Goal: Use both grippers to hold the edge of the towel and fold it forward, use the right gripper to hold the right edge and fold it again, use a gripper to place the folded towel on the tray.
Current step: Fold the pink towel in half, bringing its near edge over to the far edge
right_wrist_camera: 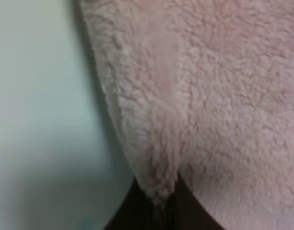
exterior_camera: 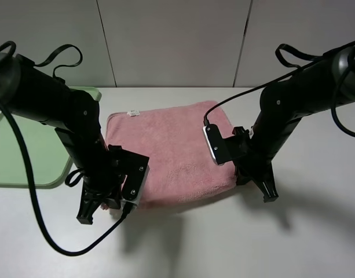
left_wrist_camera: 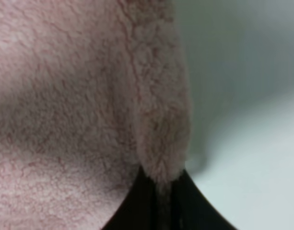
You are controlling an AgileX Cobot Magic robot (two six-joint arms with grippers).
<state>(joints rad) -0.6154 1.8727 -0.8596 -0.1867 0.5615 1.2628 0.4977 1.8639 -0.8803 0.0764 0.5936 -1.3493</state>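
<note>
Towel [exterior_camera: 168,153] lies flat mid-worktop [exterior_camera: 235,243], with the tray [exterior_camera: 26,150] at its 9 o'clock. The left end effector [left_wrist_camera: 162,203] is clenched on the near edge at the towel's 7 o'clock corner, and the right end effector [right_wrist_camera: 161,206] is clenched on it at 5 o'clock. The cloth stretches toward 12 o'clock from both, so the fold likely carries that edge forward, with neither arm nearer.

You're looking at a plain salmon-pink towel [exterior_camera: 171,150] with a small white label [exterior_camera: 131,113]. Your tray [exterior_camera: 26,156] is light green and the table [exterior_camera: 252,243] off-white. Left gripper [left_wrist_camera: 162,206] and right gripper [right_wrist_camera: 161,211] are both black; the wall [exterior_camera: 177,40] is pale grey.
</note>
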